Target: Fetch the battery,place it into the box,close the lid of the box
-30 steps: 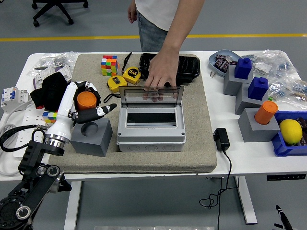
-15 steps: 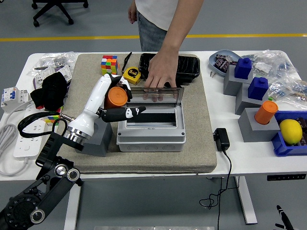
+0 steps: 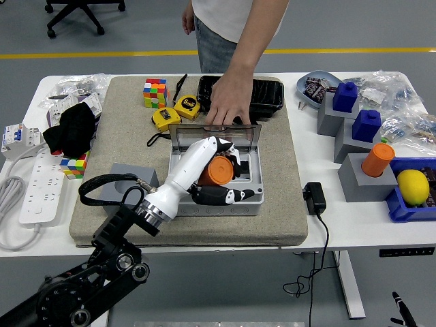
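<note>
The left hand (image 3: 219,177) is gripping the battery (image 3: 219,170), an orange cylinder, with its fingers (image 3: 228,196) curled round the near side and the white back of the hand covering the rest. It is holding the battery directly over the open cavity of the box (image 3: 253,196); whether the battery is already touching the floor of the box cannot be told, since the hand is hiding its underside. The grip from the side is leaving the battery's bottom free, which suits lowering it straight in.

The lid (image 3: 245,134) is standing upright at the far edge of the box, clear of the hand's path. A person's hand (image 3: 228,105) is pressing down just behind it, apparently steadying the box or propping the lid so it is not dropping onto the robot's fingers.

The box is sitting on a mat (image 3: 286,211), which is probably keeping it from sliding. Left of it, the grey holder (image 3: 121,178) is standing empty, partly behind the forearm.

I judge the placing step to be nearly finished; release and the closing of the lid are not yet done. The right hand is showing at the bottom right corner of the view.
</note>
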`<state>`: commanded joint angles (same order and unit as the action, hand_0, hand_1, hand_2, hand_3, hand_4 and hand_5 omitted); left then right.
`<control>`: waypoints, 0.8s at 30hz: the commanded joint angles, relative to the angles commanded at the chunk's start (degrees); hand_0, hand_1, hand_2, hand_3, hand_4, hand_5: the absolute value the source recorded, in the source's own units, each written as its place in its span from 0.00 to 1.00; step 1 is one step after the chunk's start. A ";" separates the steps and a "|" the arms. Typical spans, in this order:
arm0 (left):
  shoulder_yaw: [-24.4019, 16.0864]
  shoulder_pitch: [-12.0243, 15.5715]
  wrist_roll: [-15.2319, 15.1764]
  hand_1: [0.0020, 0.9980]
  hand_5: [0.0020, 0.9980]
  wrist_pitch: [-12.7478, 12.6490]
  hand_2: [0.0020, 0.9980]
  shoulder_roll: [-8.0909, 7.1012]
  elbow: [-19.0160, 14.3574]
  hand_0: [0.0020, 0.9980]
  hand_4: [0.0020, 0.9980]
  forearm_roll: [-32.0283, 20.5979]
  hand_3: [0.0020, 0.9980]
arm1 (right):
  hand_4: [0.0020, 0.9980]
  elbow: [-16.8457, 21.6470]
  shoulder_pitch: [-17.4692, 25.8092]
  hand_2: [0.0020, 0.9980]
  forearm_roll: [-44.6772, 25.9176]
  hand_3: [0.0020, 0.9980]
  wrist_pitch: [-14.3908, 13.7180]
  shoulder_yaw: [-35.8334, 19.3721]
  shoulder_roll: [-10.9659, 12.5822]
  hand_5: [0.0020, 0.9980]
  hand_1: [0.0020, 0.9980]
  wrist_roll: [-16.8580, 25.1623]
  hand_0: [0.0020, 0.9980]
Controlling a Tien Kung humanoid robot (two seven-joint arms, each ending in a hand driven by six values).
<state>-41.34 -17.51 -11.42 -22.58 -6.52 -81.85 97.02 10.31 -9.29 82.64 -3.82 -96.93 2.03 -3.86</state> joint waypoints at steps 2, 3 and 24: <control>1.17 -0.88 -0.39 0.00 0.00 -0.44 0.00 0.43 1.93 0.02 0.99 -0.40 0.00 | 1.00 0.00 0.05 0.75 0.15 0.81 0.01 -0.06 -0.02 1.00 0.75 -0.02 0.86; 1.51 -1.32 -0.57 0.00 0.00 -0.61 0.00 0.71 2.89 0.02 0.98 -0.61 0.00 | 1.00 0.00 0.05 0.75 0.25 0.81 0.01 -0.09 -0.03 1.00 0.75 -0.05 0.86; -0.04 -7.44 -2.42 0.00 0.00 -2.44 0.00 5.37 16.12 0.02 0.97 -2.35 0.00 | 1.00 0.00 -0.02 0.75 0.96 0.81 0.06 -0.64 -0.19 1.00 0.75 -0.12 0.86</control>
<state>-41.38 -24.95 -13.84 -25.02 -1.15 -65.72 94.67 10.31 -9.32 83.61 -3.76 -97.57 1.84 -3.98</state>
